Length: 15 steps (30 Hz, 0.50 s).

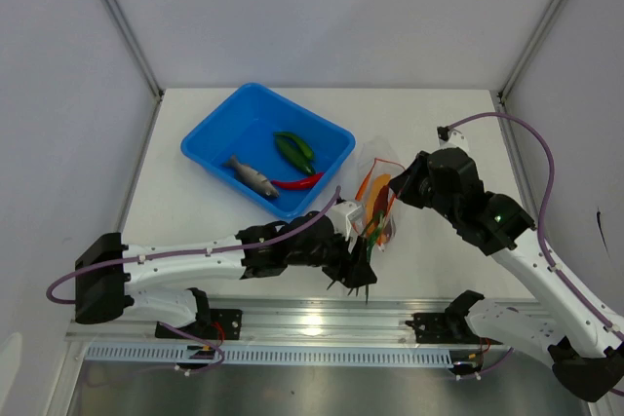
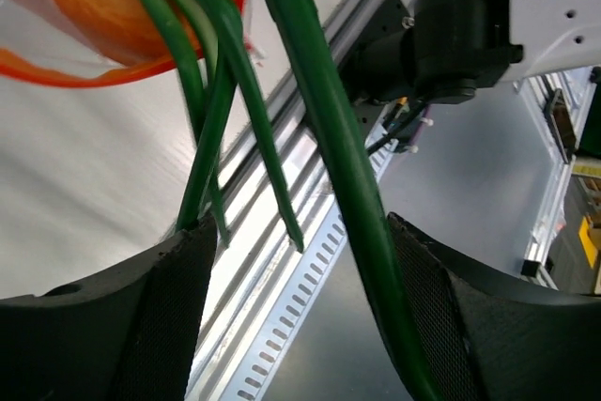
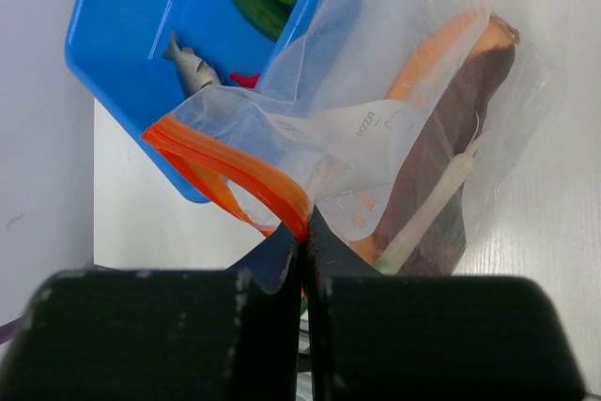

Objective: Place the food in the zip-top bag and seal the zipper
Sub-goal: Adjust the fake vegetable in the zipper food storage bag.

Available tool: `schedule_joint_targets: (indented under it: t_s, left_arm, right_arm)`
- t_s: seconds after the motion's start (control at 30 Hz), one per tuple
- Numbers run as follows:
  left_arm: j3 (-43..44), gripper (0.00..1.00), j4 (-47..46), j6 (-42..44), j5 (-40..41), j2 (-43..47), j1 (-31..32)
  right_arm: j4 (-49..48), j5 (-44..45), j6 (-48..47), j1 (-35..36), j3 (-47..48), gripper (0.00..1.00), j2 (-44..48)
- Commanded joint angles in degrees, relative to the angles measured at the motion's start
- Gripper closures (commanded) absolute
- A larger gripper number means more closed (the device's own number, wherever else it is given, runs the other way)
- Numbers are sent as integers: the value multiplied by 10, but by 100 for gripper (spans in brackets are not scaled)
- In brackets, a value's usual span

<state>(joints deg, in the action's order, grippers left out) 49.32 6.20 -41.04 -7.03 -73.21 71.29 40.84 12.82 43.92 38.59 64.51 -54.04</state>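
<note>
The clear zip-top bag (image 1: 375,192) hangs to the right of the blue tray, its mouth up and toward the near edge of the table. My right gripper (image 3: 302,232) is shut on the orange-red zipper (image 3: 225,164) at one end of the mouth. Inside the bag lie the purple-red and orange slice (image 3: 451,129) and the green onion's white stem (image 3: 439,196). The onion's green leaves (image 2: 349,185) stick out of the bag and run between the wide-apart fingers of my left gripper (image 2: 299,223), which is open just near of the bag (image 1: 359,275). Green pods (image 1: 294,148), a red chili (image 1: 298,182) and a grey piece (image 1: 252,175) lie in the tray.
The blue tray (image 1: 219,133) stands at the back left of the white table, to the left of the bag. An aluminium rail (image 1: 322,323) runs along the near edge under my left gripper. The right arm's base (image 2: 451,39) stands close by.
</note>
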Motion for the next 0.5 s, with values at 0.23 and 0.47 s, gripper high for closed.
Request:
schedule_joint_targets:
  t_s: [0.23,0.47]
  left_arm:
    - [0,45,44,-33,92,30,7]
    - [17,51,48,-26,89,5,10]
  right_arm:
    - [-43,11,6,5,0,100,13]
    - [-51,5,6,6,-8,100,8]
